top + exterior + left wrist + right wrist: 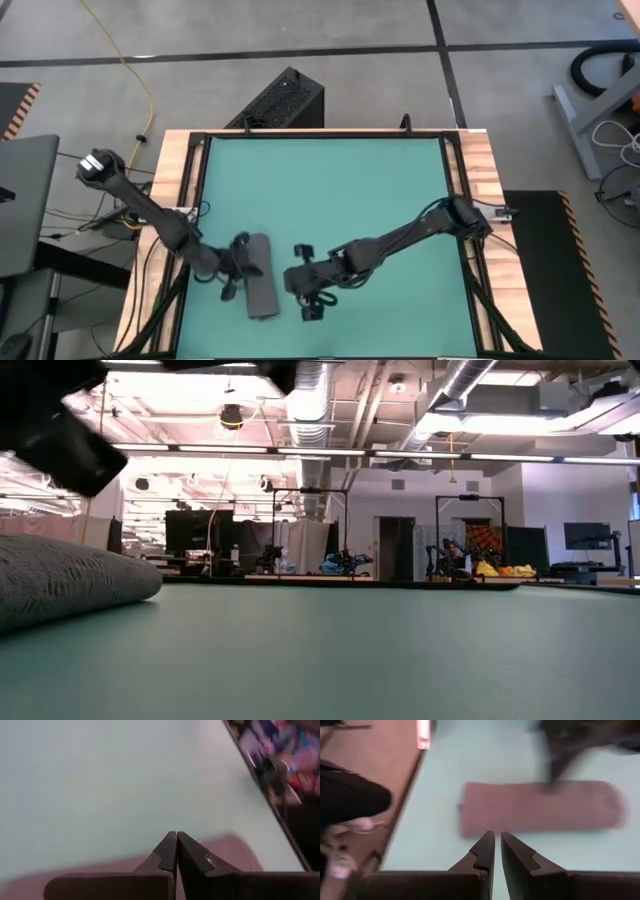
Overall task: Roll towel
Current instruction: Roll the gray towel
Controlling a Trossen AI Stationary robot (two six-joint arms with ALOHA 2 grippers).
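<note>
Near the table's front edge, the left gripper (240, 262) sits over the far part of the rolled towel (260, 280), its fingers pressed fully together and holding nothing; whether they touch the cloth cannot be told. The right gripper (312, 305), fingers nearly closed and empty, hangs just beside the roll on the green table surface (330, 190), clear of it. The towel, a plain dark grey soft cloth, lies as a compact elongated roll at the front left of the mat; its white tag is not visible. Risk, as judged: the roll appears formed, so the hazard is unrolling. A left arm drawn away sideways could drag the outer layer and loosen it. A right gripper swinging past could nudge the free end askew.
</note>
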